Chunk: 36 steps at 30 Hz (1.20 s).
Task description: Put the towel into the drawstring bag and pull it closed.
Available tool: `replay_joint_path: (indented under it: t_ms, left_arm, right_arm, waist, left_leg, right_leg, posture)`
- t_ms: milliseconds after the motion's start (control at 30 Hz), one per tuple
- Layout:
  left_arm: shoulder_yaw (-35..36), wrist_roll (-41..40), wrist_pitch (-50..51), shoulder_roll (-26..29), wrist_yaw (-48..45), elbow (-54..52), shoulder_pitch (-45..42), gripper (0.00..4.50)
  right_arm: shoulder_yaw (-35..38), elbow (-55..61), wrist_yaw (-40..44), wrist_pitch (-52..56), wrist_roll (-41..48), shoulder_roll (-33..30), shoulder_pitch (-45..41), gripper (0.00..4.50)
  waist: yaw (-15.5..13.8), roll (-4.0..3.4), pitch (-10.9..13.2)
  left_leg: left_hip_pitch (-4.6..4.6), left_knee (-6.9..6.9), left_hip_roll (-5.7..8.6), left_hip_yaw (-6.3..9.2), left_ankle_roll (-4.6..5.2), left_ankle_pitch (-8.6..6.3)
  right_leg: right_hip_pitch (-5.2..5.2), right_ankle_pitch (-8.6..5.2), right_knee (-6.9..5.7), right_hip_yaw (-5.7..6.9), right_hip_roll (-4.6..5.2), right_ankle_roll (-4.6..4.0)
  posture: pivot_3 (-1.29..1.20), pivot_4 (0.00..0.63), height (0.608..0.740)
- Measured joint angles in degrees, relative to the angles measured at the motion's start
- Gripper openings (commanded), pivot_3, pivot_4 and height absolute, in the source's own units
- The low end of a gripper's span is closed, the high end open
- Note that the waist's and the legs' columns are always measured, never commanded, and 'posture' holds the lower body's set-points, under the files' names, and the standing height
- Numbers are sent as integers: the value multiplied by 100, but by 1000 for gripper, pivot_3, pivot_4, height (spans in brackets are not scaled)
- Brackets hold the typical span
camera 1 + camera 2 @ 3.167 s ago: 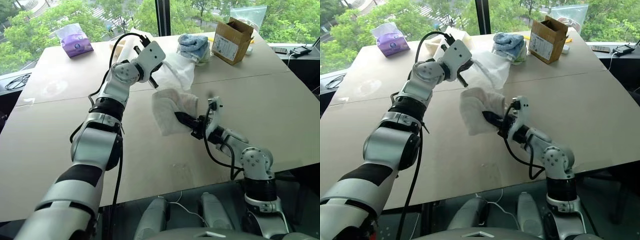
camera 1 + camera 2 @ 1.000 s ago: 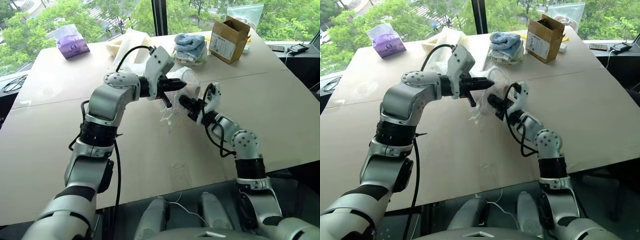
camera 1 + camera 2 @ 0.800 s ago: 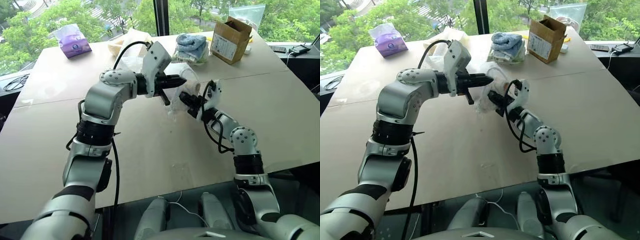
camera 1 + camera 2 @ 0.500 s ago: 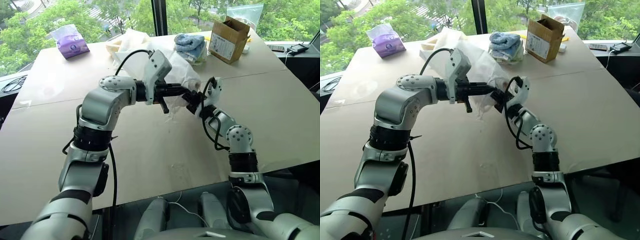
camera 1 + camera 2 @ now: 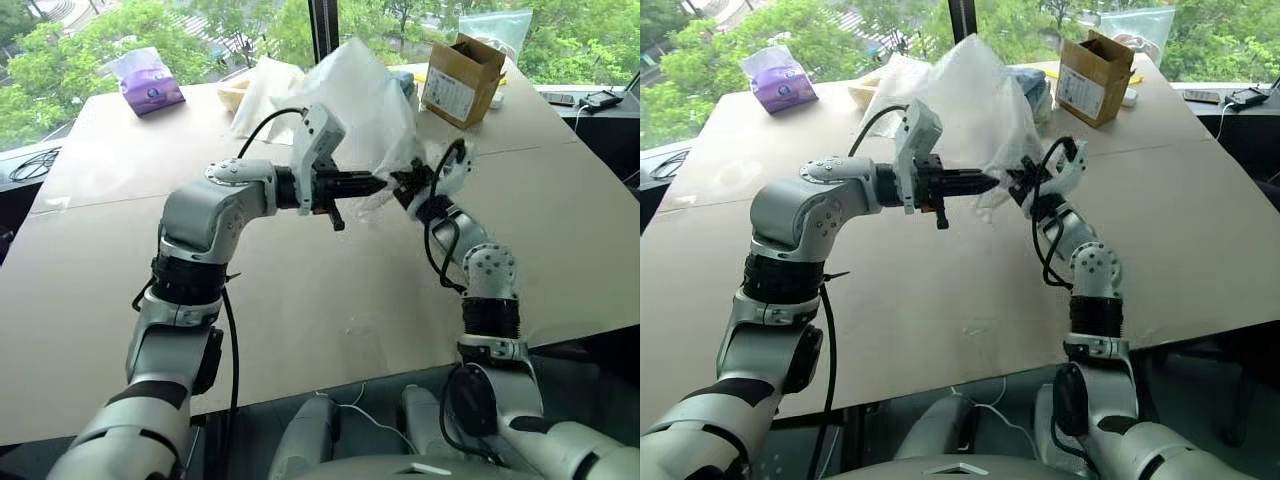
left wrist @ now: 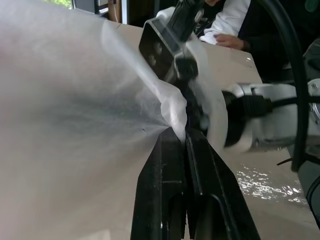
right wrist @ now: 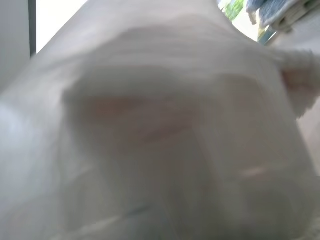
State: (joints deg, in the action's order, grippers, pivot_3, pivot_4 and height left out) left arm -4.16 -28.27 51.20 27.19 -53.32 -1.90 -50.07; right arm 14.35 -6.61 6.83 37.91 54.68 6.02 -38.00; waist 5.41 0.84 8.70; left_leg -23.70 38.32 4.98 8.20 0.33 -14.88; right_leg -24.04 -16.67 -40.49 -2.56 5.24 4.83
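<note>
We pinch the thin, floppy bag (image 5: 355, 95) tight at its rim with our left gripper (image 5: 378, 184) while our right gripper (image 5: 402, 186) is inside it, so we pull gently.

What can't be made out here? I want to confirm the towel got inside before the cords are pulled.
- The towel: not identifiable; the raised drawstring bag veils it in the head views and the right wrist view.
- Right gripper: the bag's fabric drapes its fingers, so its hold is unreadable.
- Cords: too thin to pick out at the left gripper, shut on bag fabric.
- Blue towels behind: mostly hidden by the bag.
</note>
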Motion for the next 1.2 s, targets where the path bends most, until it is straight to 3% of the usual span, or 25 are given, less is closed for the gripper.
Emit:
replay_joint_path:
  t_ms: [67,200,267,367,467,600,700,800,867,900,1133,1200]
  left_arm:
    - [97,-120,100,-57,43,3,0,23]
    - [145,-314,259,-180,136,-1,-13,23]
    - [192,-331,306,-129,211,-1,-6,23]
    - [147,-346,308,-194,238,-7,-3,23]
    - [131,-349,308,-197,248,-17,6,23]
    - [110,-350,306,-230,259,-31,18,23]
    - [112,-350,306,-183,257,-52,75,23]
    - [55,-345,284,-188,252,-83,87,23]
    - [4,-344,279,-183,248,-98,90,23]
    - [4,-343,272,-155,248,-98,98,0]
    - [-61,-238,91,-82,275,-96,109,0]
    - [-120,-102,-69,-16,257,-91,138,0]
  right_arm:
    - [-550,323,411,250,-142,-106,315,3]
    - [-66,-56,-151,-103,-2,116,127,3]
    - [-447,156,178,1,-281,-188,213,3]
    - [-629,202,175,72,-353,65,279,3]
    - [-1351,573,849,550,-485,-527,492,3]
    - [-808,27,270,363,-523,-103,333,3]
    - [-1066,156,613,457,-718,-507,380,3]
    - [-712,-152,277,238,-789,-197,232,3]
    - [-770,-190,388,288,-851,-347,211,3]
    - [-867,-124,509,337,-918,-446,244,1059]
    - [-628,-143,354,183,-1067,-302,243,4447]
    - [-583,-136,334,192,-1070,-292,243,4447]
  waist:
    - [45,0,0]
    - [3,-3,0]
    - [-2,-2,0]
    - [44,-3,0]
    - [8,-3,0]
    - [-9,-3,0]
    - [-21,-3,0]
    - [24,-5,0]
    - [7,-5,0]
    - [4,-5,0]
    - [4,-5,0]
    - [6,-5,0]
  left_leg:
    - [-1,-3,-1,-1,0,-1]
    - [1,5,1,3,-1,1]
    - [0,8,2,1,0,0]
    - [4,0,-3,-3,-1,0]
    - [0,3,-1,-1,0,0]
    - [4,7,-1,0,-2,1]
    - [0,5,0,2,-1,0]
    - [4,-1,-3,-1,-2,1]
    - [2,0,-3,1,-2,1]
    - [0,0,-2,1,-2,1]
    - [0,0,-2,0,-2,1]
    - [1,0,-2,0,-2,1]
  right_leg:
    - [-2,0,2,-3,-1,0]
    - [0,0,-4,-1,-1,0]
    - [1,0,-4,-2,-2,0]
    - [-2,0,-9,-7,-5,0]
    - [0,0,0,-4,-5,0]
    - [3,0,-8,-5,-4,-1]
    - [2,0,1,-2,-4,-1]
    - [0,0,-1,-6,-5,-1]
    - [0,0,-1,-3,-5,-1]
    - [0,0,4,-4,-5,-1]
    - [1,0,5,-5,-4,-1]
    - [1,0,5,-5,-4,-1]
  posture:
    - [0,150,740]
    - [0,150,740]
    - [0,150,740]
    - [0,150,740]
    - [0,150,740]
    - [0,150,740]
    - [0,150,740]
    - [0,150,740]
    - [0,150,740]
    - [0,150,740]
    - [0,150,740]
    - [0,150,740]
